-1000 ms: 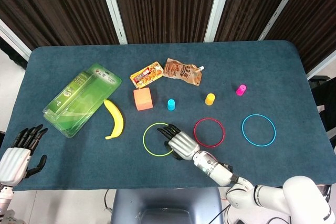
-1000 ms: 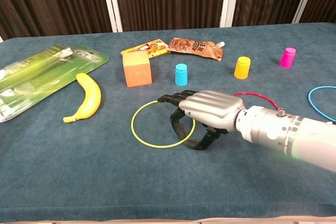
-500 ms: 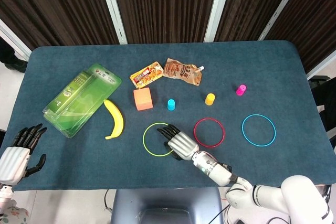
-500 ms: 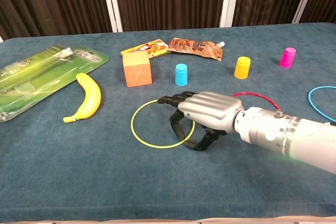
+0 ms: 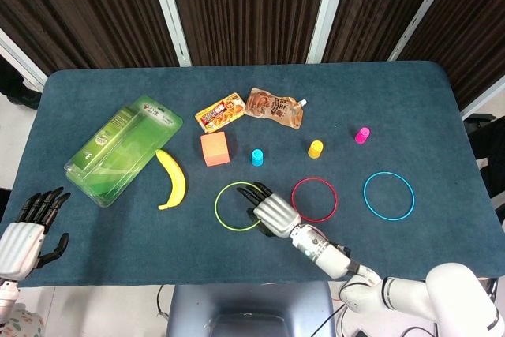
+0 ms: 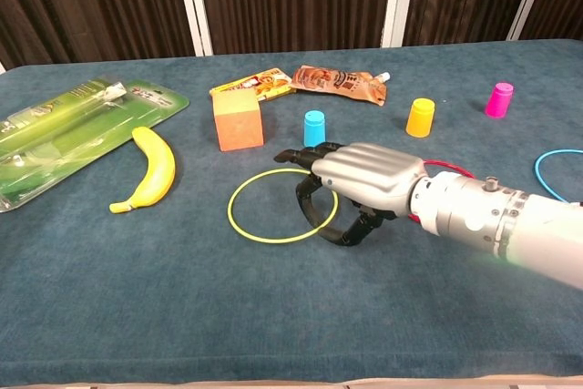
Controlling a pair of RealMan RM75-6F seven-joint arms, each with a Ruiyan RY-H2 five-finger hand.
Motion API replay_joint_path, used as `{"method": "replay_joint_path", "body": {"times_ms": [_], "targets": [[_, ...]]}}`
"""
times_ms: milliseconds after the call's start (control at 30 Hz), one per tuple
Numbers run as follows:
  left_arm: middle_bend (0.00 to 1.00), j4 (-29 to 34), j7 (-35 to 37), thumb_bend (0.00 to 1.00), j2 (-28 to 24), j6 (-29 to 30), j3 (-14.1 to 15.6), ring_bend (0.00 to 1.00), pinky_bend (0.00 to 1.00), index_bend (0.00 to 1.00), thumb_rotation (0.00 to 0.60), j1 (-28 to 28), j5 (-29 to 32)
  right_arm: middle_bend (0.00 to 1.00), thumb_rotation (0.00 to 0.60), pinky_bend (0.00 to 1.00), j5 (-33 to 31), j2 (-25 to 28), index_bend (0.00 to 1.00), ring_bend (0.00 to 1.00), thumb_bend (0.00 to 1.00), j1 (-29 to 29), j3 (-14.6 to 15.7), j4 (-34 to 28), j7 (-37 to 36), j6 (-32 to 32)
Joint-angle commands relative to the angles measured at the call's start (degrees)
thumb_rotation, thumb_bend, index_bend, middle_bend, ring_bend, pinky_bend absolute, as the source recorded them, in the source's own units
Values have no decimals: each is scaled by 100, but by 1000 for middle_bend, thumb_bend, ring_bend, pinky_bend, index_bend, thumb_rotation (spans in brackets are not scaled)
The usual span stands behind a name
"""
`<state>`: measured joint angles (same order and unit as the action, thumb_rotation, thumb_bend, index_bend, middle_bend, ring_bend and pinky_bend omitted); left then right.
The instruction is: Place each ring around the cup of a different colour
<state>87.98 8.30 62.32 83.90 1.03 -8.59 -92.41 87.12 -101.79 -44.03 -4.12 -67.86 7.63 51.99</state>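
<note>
Bunch of random stuff on the blue table (image 5: 95,226). There's a banana (image 5: 173,178) lying flat, with a long green plastic package (image 5: 123,149) just to its left, set at an angle. An orange block (image 5: 215,148) sits near the middle, and behind it two snack packets side by side: a yellow-orange one (image 5: 220,111) and a brown pouch (image 5: 273,107) with a small white cap.

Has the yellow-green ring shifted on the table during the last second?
Yes. In the chest view the yellow-green ring now lies a little farther from the camera, toward the blue cup, with the right robot hand on its right edge.
</note>
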Motion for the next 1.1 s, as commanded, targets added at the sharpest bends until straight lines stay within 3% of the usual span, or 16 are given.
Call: {"method": "replay_joint_path", "body": {"times_ms": [33,333,733,1100], "targets": [[0,0,-1,482,-1,-1,-2,0,47,0,600,-1,2,76,600,0,19,35,847,0,542,-6,-34,-55,-18,82],[0,8,-24,482,6,-23,-3,0,48,0,600,-8,10,90,600,0,317,120,861,0,542,-110,-243,-214,-95,642],[0,20,-38,481,3,-48,-2,0,47,0,600,-14,23,96,600,0,293,366,862,0,542,-214,-663,-532,505,1105],[0,21,-41,482,-1,-125,-2,0,48,0,600,-40,60,100,600,0,-348,166,862,0,542,-232,-832,556,942,836]]}}
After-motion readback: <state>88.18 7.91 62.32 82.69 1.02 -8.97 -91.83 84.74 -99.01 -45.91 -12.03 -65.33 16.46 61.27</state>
